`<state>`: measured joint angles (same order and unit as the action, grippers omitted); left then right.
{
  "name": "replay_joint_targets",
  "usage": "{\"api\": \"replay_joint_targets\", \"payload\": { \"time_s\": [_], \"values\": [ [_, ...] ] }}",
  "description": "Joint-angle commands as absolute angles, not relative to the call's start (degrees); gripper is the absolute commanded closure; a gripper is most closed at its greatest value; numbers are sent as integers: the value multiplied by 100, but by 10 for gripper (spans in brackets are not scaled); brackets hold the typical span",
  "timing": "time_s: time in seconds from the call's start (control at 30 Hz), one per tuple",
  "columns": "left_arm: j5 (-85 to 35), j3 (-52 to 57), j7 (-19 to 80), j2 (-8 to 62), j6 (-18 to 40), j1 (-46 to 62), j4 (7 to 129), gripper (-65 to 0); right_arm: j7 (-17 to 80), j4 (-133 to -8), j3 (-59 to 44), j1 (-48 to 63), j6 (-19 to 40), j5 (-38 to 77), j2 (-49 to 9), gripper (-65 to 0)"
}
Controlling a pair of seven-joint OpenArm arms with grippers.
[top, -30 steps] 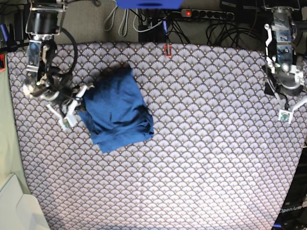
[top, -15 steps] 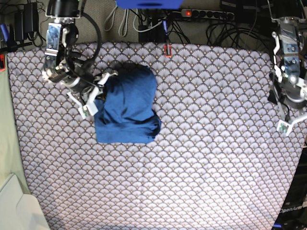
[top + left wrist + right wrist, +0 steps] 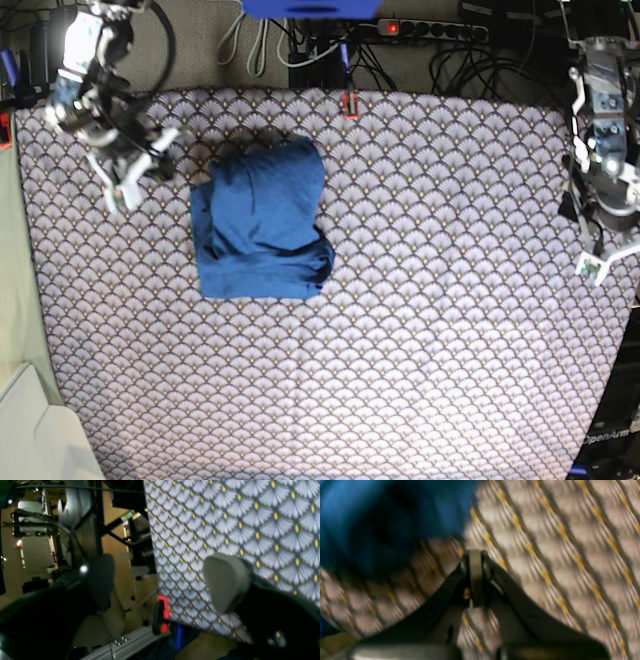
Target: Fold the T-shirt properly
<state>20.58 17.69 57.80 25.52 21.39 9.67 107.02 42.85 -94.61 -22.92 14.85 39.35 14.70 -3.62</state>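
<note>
At the left of the base view the right gripper (image 3: 128,172) hangs above the patterned tablecloth (image 3: 430,330), near the T-shirt (image 3: 258,222) but apart from it; its 2 pads press flat together in its wrist view, holding nothing, with blue cloth only at the upper left of that blurred picture (image 3: 382,512). The T-shirt lies just to the right of this claw, on the left half of the cloth and toward the far edge, so the right arm is by far the nearer of the 2. The T-shirt is gathered into 1 compact, roughly rectangular bundle, its long axis running from the far edge toward the near edge, slightly tilted; the top end bulges rounded, the bottom edge lies straighter, and a soft lump swells at the lower right corner. It looks folded, though not crisply. Far to the right, the left gripper (image 3: 600,262) hangs at the cloth's border, well apart from the T-shirt, its jaws spread with nothing between them (image 3: 160,585).
</note>
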Motion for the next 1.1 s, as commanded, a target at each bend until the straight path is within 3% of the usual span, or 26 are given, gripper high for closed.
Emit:
{"api": "replay_joint_targets", "payload": {
  "time_s": [0.0, 0.27, 0.5, 0.7, 0.87, 1.07],
  "values": [
    [2141, 1824, 5780, 2563, 2123, 1033, 10782, -471, 4163, -9736, -2387, 1578, 4000, 1587, -400, 0],
    [2149, 1851, 5789, 1956, 2123, 2035, 10949, 0, 4163, -10862, -3310, 2791, 4000, 1587, -189, 0],
    [1771, 2484, 5727, 699, 2123, 2774, 10914, -2, 4110, -10712, -4215, 3547, 4000, 1587, 84, 0],
    [523, 2484, 5464, 224, 2114, 3433, 10105, -2, 3960, -9349, -4259, 3670, 4000, 1578, -48, 0],
    [338, 2475, 3829, -13, 2053, 3521, 7969, -1, 2853, -7556, -3495, 3591, 4000, 1262, -462, 0],
    [286, 2475, 1789, 22, 2053, 2870, 5024, -1, 1138, -4558, -2809, 2527, 4000, 163, -602, 0]
  ]
}}
